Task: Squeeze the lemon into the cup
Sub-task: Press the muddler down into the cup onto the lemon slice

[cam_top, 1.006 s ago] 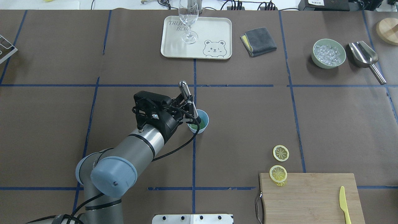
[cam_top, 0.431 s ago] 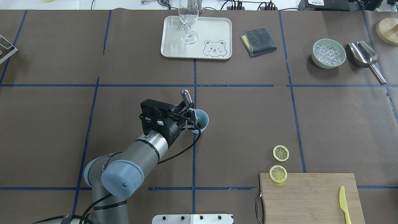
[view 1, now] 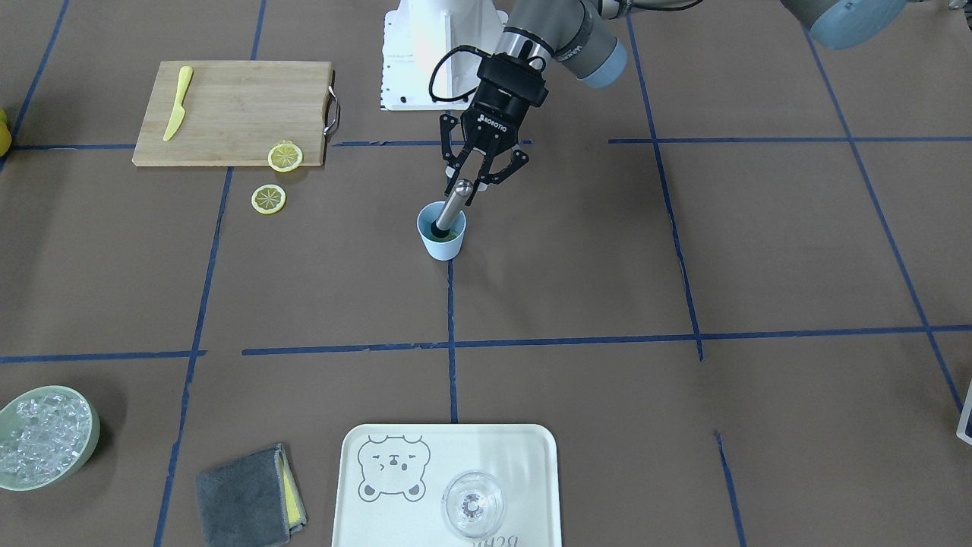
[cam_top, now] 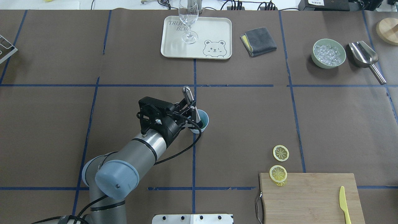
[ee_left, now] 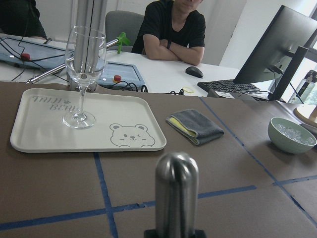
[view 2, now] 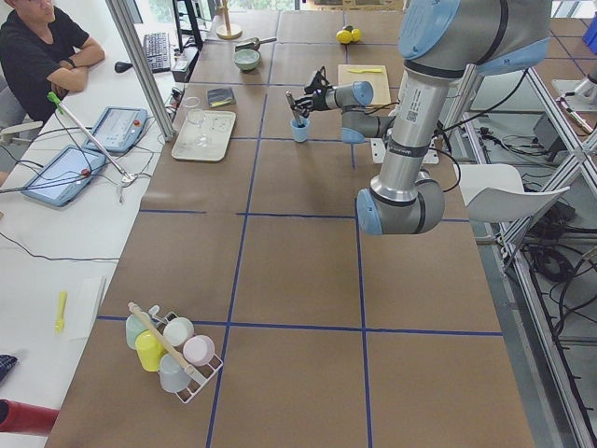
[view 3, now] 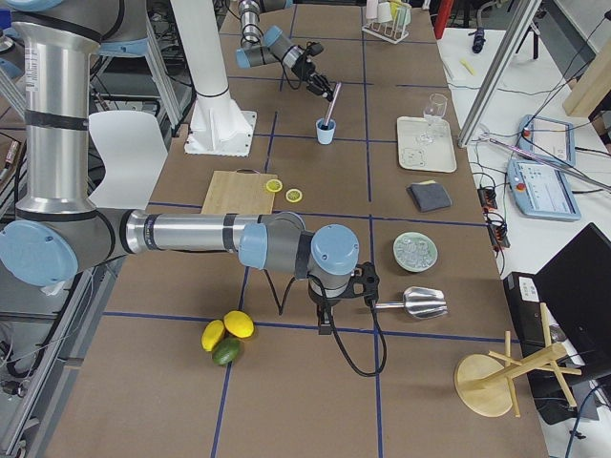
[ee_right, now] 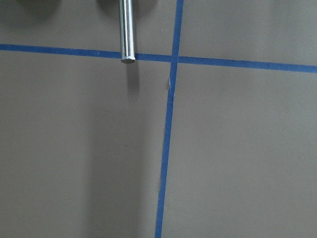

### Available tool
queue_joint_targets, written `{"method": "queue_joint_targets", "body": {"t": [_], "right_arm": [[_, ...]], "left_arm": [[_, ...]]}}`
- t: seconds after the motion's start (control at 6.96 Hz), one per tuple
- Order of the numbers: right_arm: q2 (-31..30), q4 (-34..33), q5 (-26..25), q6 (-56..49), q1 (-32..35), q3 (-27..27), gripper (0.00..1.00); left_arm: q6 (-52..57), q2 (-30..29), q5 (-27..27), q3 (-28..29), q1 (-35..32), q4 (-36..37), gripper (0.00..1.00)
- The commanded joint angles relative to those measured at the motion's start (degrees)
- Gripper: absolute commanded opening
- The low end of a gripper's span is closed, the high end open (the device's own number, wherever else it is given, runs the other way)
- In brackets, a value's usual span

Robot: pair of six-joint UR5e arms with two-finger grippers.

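Yellowish-green down inside the cup is all I get of the lemon, so I'm guessing that tinge is the slice lying at the bottom under the tool, can't swear to it. The cup stands upright mid-table, right on one of the blue tape lines, and nothing is steadying it. A steel muddler sits tilted in it, dark foot down inside, rounded top sticking out. My left gripper is clamped on the muddler's upper shaft, a finger on either side. My take on handling: a slice that thin is soft, wet and slippery, so pinching it is pointless, and the way to get juice out is pressing it flat with the muddler's foot. The cup looks like light plastic, so an off-centre push could tip it or skate it across the paper. I'd keep the hold high on the shaft and press straight down. Two spare slices lie well off to the side, one on the paper, one at the corner of the cutting board. The right gripper only shows from the side camera, hanging near the scoop handle, and its fingers are apart.
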Motion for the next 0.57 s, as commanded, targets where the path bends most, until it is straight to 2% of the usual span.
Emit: {"method": "queue_joint_targets", "body": {"t": [0.0, 0.14, 0.43], "right_arm": [[0.07, 0.00, -0.08, 0.03, 0.05, 0.05, 1.00], [-0.02, 0.00, -0.17, 0.03, 0.05, -0.04, 1.00], [0.07, 0.00, -0.35, 0.12, 0.05, -0.48, 1.00]], "left_arm": [[4.48, 0.44, -0.13, -5.39, -2.07, 0.19, 0.00], [6.51, 0.53, -1.01, -6.19, -4.43, 0.36, 0.00], [6.53, 4.80, -13.17, -7.59, -11.45, 0.36, 0.00]]}}
